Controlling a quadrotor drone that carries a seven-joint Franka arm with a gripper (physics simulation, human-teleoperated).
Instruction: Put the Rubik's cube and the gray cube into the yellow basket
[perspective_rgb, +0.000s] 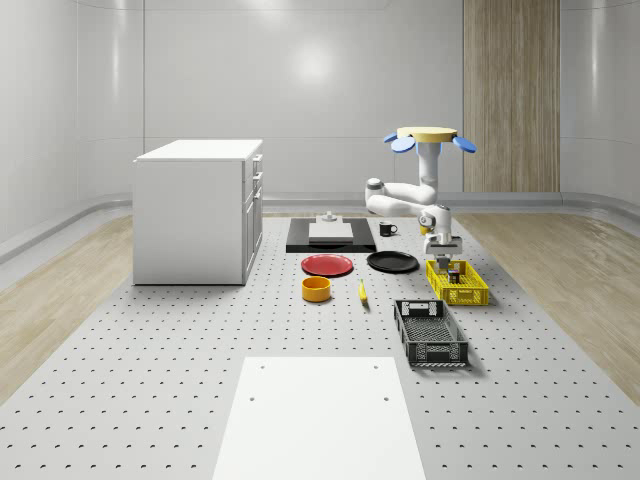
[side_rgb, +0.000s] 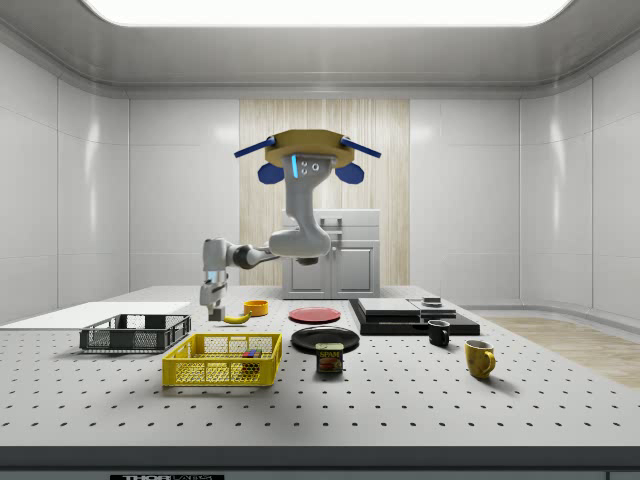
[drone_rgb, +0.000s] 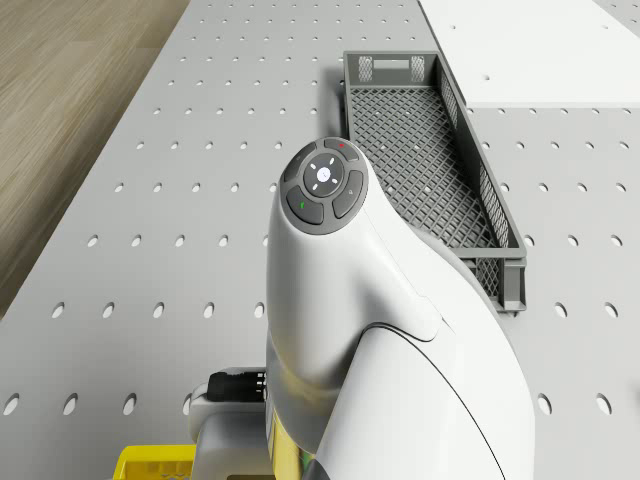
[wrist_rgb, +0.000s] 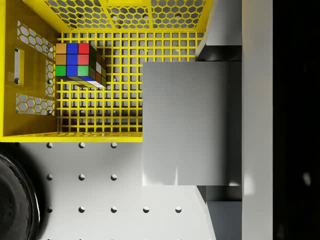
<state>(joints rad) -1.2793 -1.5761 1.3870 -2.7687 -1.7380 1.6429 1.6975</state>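
Tabletop — black crate (perspective_rgb: 431, 333) beside yellow basket (perspective_rgb: 457, 283).

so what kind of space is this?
Likely a simulated robotics lab: a perforated optical-style bench, bare white curved walls, and test props like the yellow basket and gray crate.

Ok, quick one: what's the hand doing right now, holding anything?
Hand: shut on the gray cube, hanging over the end of the yellow basket; the Rubik's cube already lies inside. The drone hovers beside the basket.
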